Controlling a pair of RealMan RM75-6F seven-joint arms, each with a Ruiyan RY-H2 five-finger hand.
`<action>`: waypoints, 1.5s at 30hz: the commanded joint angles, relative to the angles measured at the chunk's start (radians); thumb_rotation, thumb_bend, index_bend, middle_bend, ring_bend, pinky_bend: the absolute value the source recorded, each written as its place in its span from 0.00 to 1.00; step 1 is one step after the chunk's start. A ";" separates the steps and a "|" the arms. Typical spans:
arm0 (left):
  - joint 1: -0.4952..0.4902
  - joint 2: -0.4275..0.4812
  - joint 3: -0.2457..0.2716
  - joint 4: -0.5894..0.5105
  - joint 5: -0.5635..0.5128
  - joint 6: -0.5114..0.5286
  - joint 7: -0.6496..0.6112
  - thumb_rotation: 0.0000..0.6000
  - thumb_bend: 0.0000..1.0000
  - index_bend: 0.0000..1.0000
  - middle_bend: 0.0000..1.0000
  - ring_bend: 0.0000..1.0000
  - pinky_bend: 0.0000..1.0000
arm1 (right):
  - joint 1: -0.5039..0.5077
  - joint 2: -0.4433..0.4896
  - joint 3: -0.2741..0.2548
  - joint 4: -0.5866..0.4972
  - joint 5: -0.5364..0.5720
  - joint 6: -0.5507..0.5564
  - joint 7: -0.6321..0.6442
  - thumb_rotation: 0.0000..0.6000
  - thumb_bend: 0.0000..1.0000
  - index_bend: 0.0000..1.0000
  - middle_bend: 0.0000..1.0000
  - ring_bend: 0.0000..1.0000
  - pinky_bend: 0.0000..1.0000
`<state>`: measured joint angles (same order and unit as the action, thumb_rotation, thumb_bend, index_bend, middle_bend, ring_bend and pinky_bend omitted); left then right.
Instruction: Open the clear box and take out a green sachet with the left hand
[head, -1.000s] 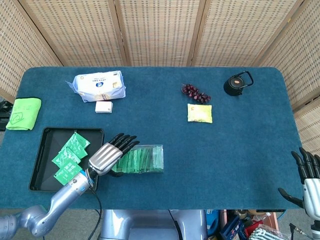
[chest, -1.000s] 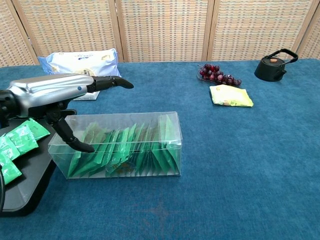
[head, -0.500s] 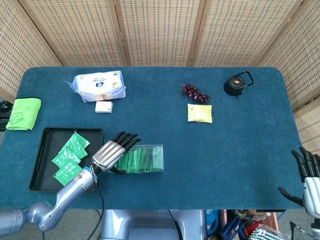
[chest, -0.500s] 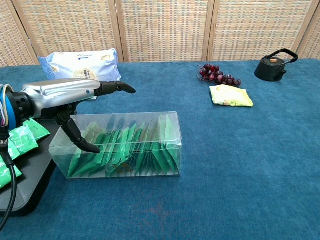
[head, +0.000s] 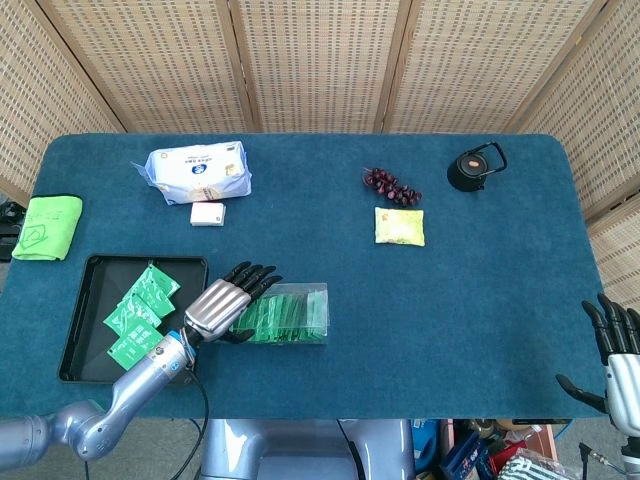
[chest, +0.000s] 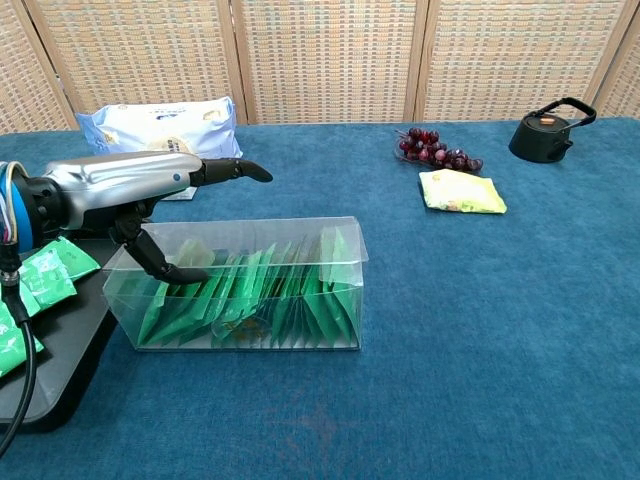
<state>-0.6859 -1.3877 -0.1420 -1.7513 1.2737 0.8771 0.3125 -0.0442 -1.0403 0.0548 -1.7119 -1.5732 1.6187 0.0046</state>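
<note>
Clear box near the middle of the tabletop's front edge: left hand spread over its lid, thumb hooked under. I'd lift gently, not dragging it.

On the table stood one clear box packed with green sachets too crowded to count, one black tray holding about five loose sachets, one wipes pack, one kettle, one grape bunch, one yellow packet and one green cloth.
</note>
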 joint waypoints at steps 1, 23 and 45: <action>-0.002 0.008 -0.003 -0.007 -0.003 0.009 -0.007 1.00 0.31 0.00 0.00 0.00 0.00 | 0.000 0.002 -0.001 0.000 0.000 -0.001 0.004 1.00 0.00 0.00 0.00 0.00 0.00; -0.070 0.105 -0.111 -0.002 -0.149 -0.013 -0.133 1.00 0.35 0.14 0.00 0.00 0.00 | 0.010 -0.004 0.001 0.004 0.022 -0.024 -0.008 1.00 0.00 0.00 0.00 0.00 0.00; -0.161 0.140 -0.065 0.119 -0.385 -0.192 -0.141 1.00 0.49 0.42 0.00 0.00 0.00 | 0.020 -0.011 0.004 0.008 0.044 -0.046 -0.024 1.00 0.00 0.00 0.00 0.00 0.00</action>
<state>-0.8403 -1.2540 -0.2151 -1.6354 0.8985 0.6994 0.1757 -0.0241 -1.0516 0.0587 -1.7043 -1.5290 1.5729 -0.0195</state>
